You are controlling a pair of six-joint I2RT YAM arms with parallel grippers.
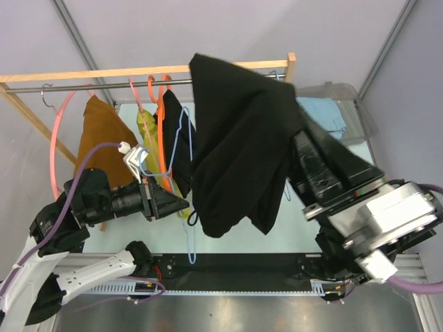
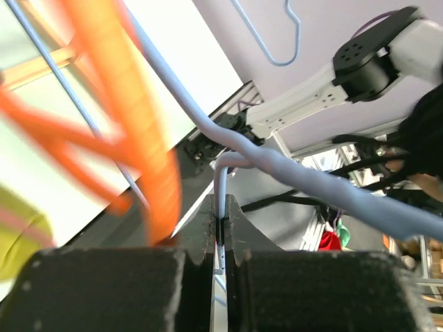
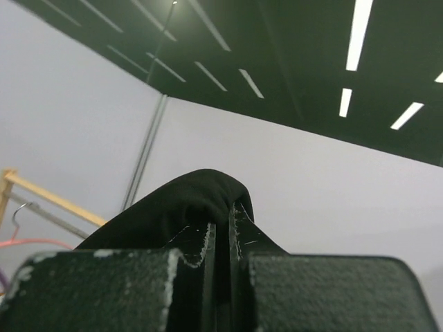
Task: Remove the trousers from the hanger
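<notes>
The black trousers [image 1: 239, 152] hang bunched in the air in front of the rack. My right gripper [image 1: 296, 128] is shut on their upper right part, and black cloth [image 3: 187, 207] fills the shut jaws in the right wrist view [image 3: 221, 232]. My left gripper [image 1: 174, 204] is shut on the wire of the light blue hanger [image 1: 185, 166], just left of the trousers. The left wrist view shows the blue wire [image 2: 223, 181] pinched between my fingers [image 2: 220, 238]. I cannot tell whether the trousers still touch the hanger.
A wooden rack with a metal rail [image 1: 104, 72] spans the back. On it hang a pink hanger [image 1: 59, 138], a brown garment [image 1: 104, 138], a yellow-green garment [image 1: 145, 123], an orange hanger [image 1: 160, 117] and a dark garment [image 1: 176, 138]. A clear bin holding blue cloth [image 1: 332, 114] stands at the back right.
</notes>
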